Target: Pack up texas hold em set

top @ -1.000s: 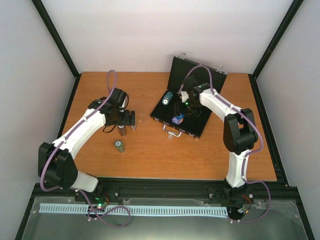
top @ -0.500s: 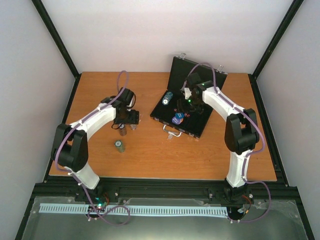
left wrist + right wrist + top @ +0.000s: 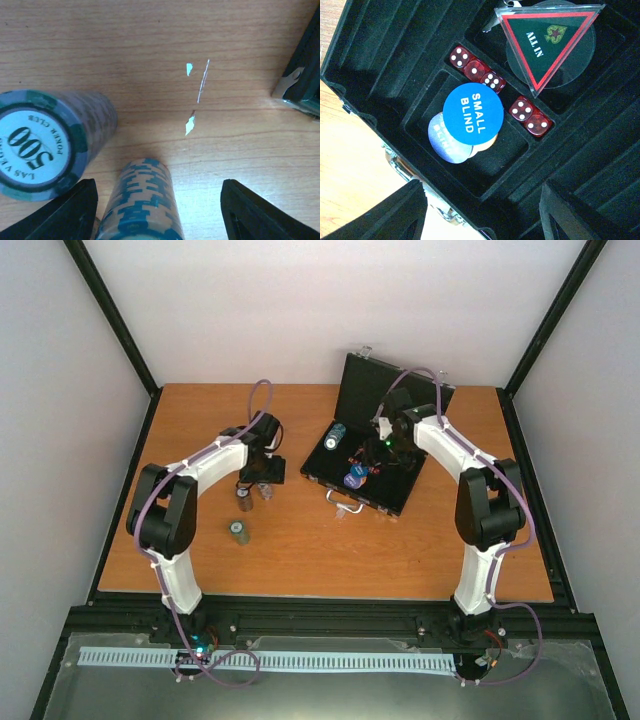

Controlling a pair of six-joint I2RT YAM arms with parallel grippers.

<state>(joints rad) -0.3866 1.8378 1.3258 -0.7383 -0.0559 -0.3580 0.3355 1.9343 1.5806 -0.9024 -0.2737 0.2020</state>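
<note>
Nearest the arm bases, a lone chip stack [image 3: 238,530] stands on the bench [image 3: 420,560]. Just beyond it, two more stacks stand side by side. The left fingers [image 3: 65,215] hang low over them, spread around the teal-and-orange stack [image 3: 142,200] — one finger close to it, the other well clear, so nothing is gripped. The stack marked 500 [image 3: 40,145] stands just beside, outside the fingers. Farther on and to the right, the black case [image 3: 400,485] lies open on the bench with its lid [image 3: 362,375] raised at the far side. The right fingers [image 3: 395,210] hover spread above its tray, holding nothing. Below them lie the SMALL BLIND disc [image 3: 472,117] on top of two other discs, the red dice [image 3: 492,81] and the ALL IN triangle [image 3: 547,42].
</note>
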